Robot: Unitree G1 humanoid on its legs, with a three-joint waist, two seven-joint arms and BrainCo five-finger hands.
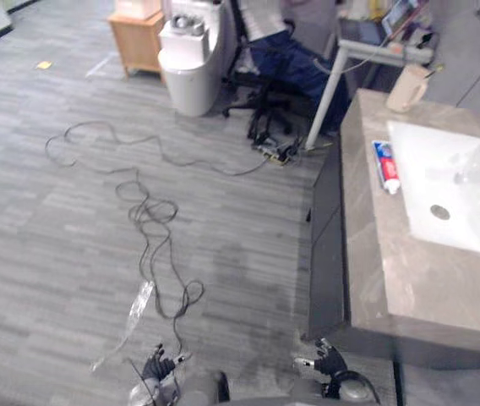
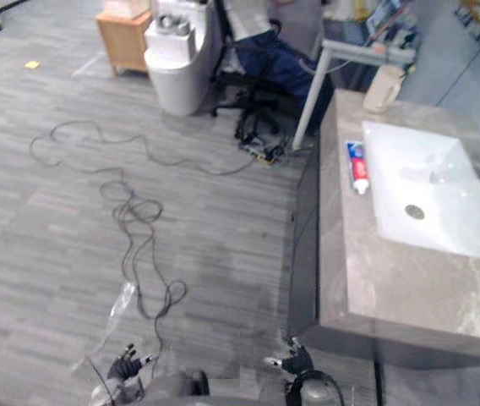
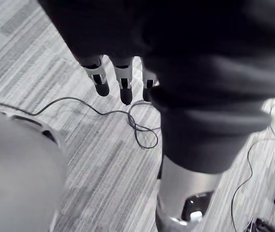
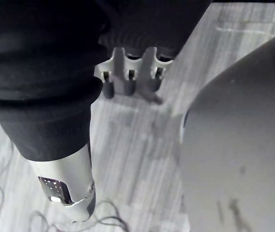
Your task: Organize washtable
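Observation:
A grey stone washtable point(image 1: 392, 279) with a white basin point(image 1: 451, 182) stands to my right. A toothpaste tube point(image 1: 385, 166) lies on the counter at the basin's left edge. A beige cup point(image 1: 408, 87) stands at the counter's far corner. Both hands hang low, well short of the counter. My left hand point(image 1: 160, 365) shows at the bottom of the left eye view, and my right hand point(image 1: 324, 362) is near the table's near corner. Each has straight relaxed fingers point(image 3: 123, 84) point(image 4: 128, 79) over bare floor and holds nothing.
A white toilet point(image 1: 191, 59), a wooden cabinet point(image 1: 139, 38) and a dark office chair point(image 1: 274, 68) stand at the back. A desk leg point(image 1: 329, 85) rises beside the washtable. A clear plastic scrap point(image 1: 130, 317) lies on the grey floor.

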